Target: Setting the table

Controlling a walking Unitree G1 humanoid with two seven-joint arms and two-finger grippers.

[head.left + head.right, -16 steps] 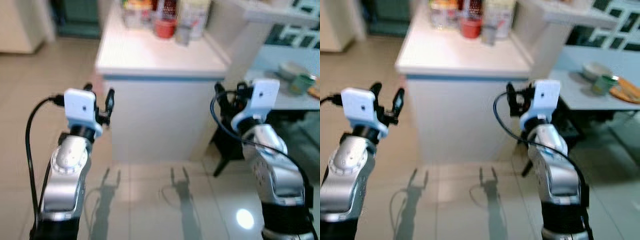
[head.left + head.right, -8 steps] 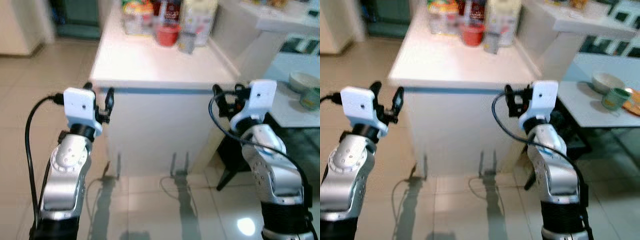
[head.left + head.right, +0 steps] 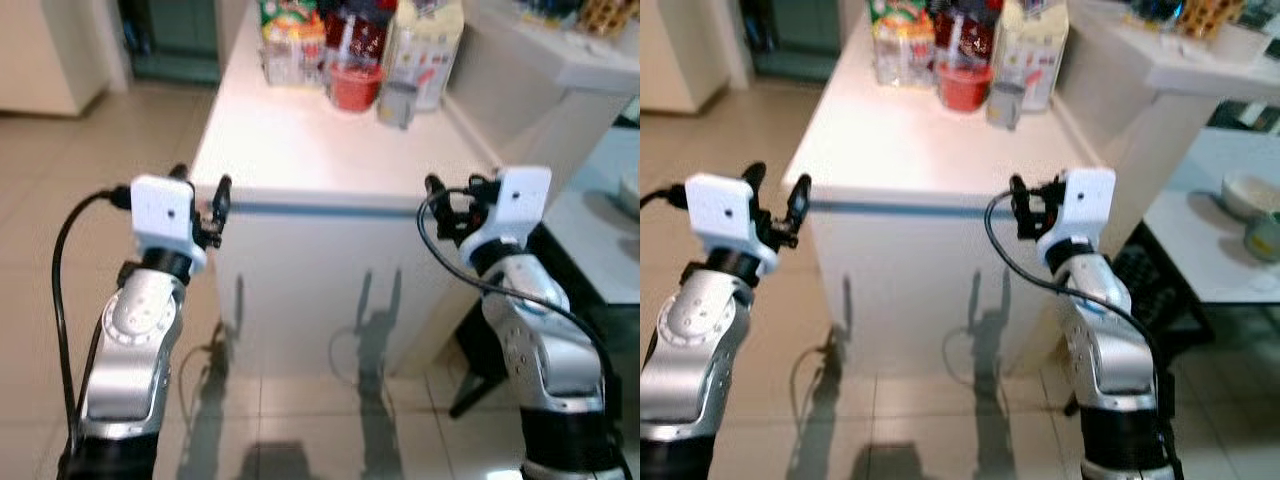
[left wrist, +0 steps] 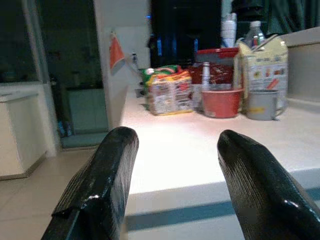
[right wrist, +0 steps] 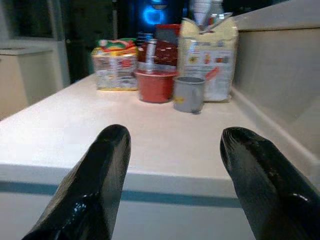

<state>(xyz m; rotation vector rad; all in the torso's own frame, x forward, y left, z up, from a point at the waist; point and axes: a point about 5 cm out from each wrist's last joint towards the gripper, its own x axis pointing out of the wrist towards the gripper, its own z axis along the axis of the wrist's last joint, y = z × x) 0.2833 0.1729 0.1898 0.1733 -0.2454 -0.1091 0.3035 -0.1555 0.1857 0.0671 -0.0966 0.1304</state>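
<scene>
Nearest, left gripper and right gripper raised level before the white counter edge — fingers spread, holding nothing. Far back on the counter, red bowl beside grey cup — packets and carton behind.

White surface on white cabinet, glossy beige tile floor, pale cupboard far left, grey table right, dark doorway behind.

Spread black fingers frame a white counter bearing red bowl, grey cup
</scene>
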